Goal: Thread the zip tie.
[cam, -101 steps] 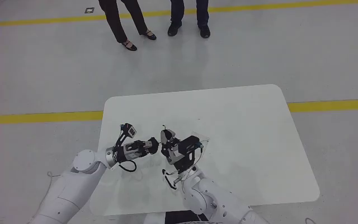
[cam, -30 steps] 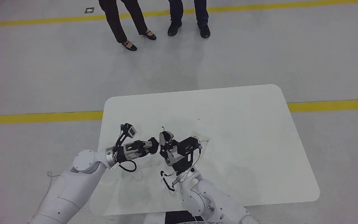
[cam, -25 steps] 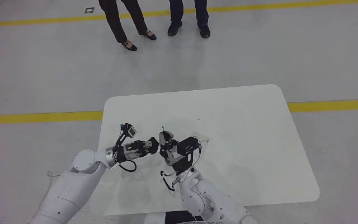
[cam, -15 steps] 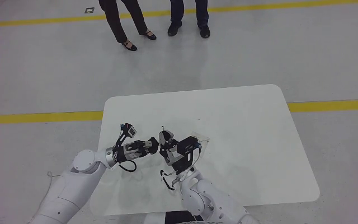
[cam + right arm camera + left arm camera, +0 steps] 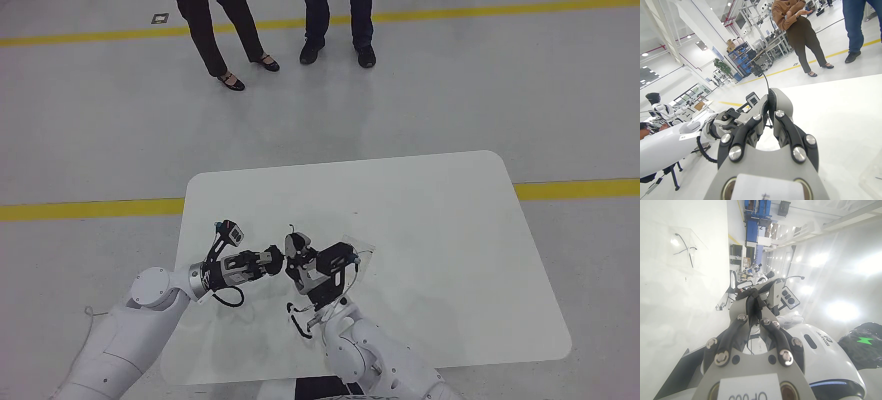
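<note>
Right wrist view: right gripper [image 5: 769, 99] pinched zip tie [image 5: 766, 81], strap arching above its jaws; left gripper [image 5: 753, 297], jaws pressed together, alongside. You likely risked strap flexing, misthreading.

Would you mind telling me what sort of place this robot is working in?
Probably a robotics lab or factory hall: yellow floor lines, blue storage racks, and another humanoid robot standing in the background.
</note>
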